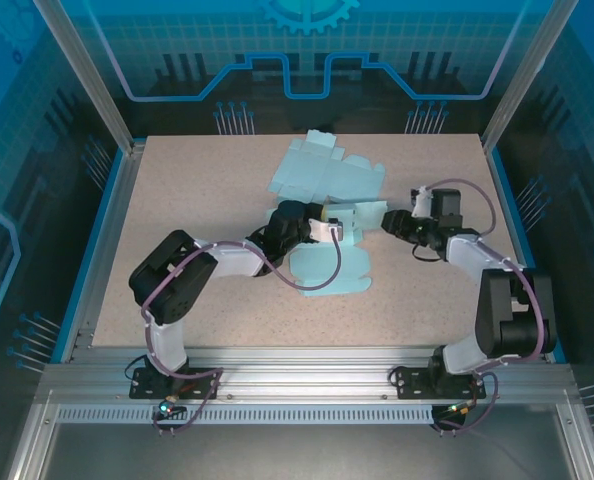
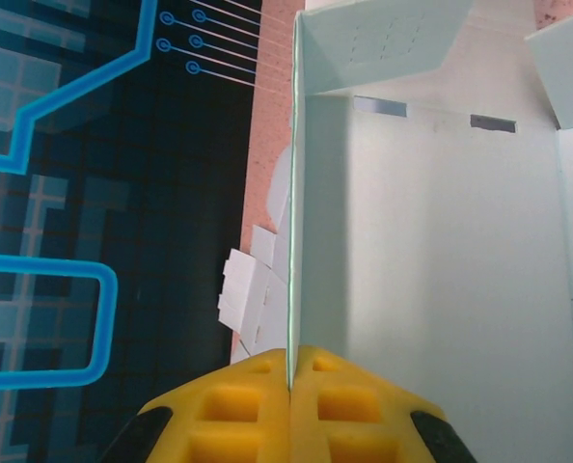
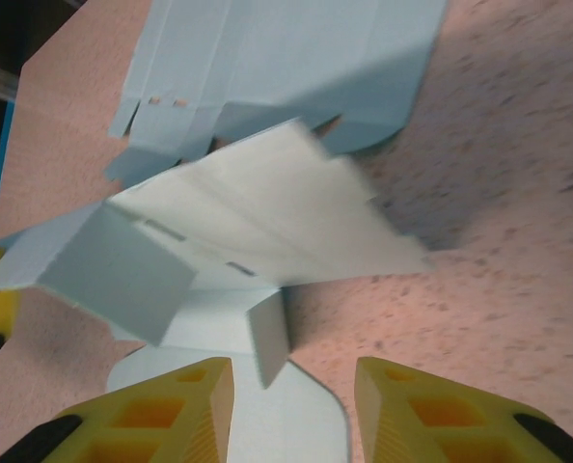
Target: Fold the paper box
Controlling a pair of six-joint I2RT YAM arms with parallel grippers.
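Observation:
The pale blue paper box [image 1: 333, 268] lies partly flat in the middle of the table, with some panels raised. My left gripper [image 1: 329, 229] [image 2: 289, 378] is shut on the edge of one upright panel [image 2: 431, 289], which stands on edge between the yellow fingers [image 2: 238, 405]. My right gripper [image 1: 392, 222] [image 3: 291, 391] hovers open at the box's right side. A small flap [image 3: 269, 340] stands beyond the gap between its fingers [image 3: 417, 410] without touching them. A raised panel [image 3: 267, 207] tilts up just ahead of it.
Another flat pale blue sheet [image 1: 315, 165] [image 3: 267, 58] lies farther back on the speckled table [image 1: 197, 190]. Metal frame posts [image 1: 87, 80] and blue edging border the table. Bare table surface lies to the left and right of the box.

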